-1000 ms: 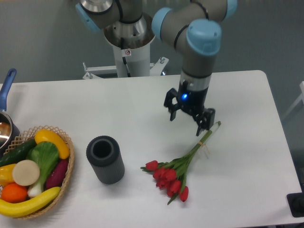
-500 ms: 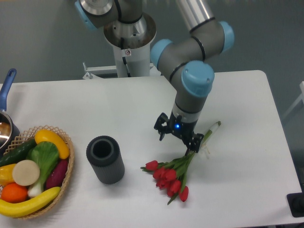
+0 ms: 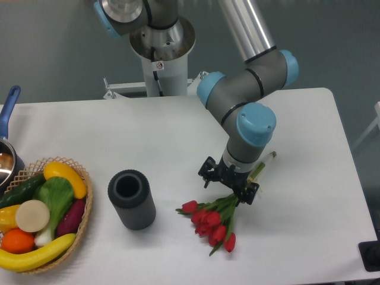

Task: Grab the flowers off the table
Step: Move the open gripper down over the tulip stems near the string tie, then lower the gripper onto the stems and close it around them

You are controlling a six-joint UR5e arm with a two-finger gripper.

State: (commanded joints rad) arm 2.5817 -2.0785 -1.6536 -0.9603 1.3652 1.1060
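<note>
Here the black two-finger gripper (image 3: 230, 186), jaws apart, straddles the green stems of the red tulip bunch (image 3: 212, 221) lying on the plain white table (image 3: 148, 136); contact seems unclear.

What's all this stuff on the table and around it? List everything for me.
flowers: one bunch, red tulips with green stems, lying right of centre
cylinder: one, dark, hollow, upright, left of the flowers
basket: one, wicker, holding colourful fruit and vegetables, left edge
pot: one, blue handle, far left, mostly cut off
table: one, white
arm: one, grey with blue caps
gripper: one, black, open, low over the stems
</note>
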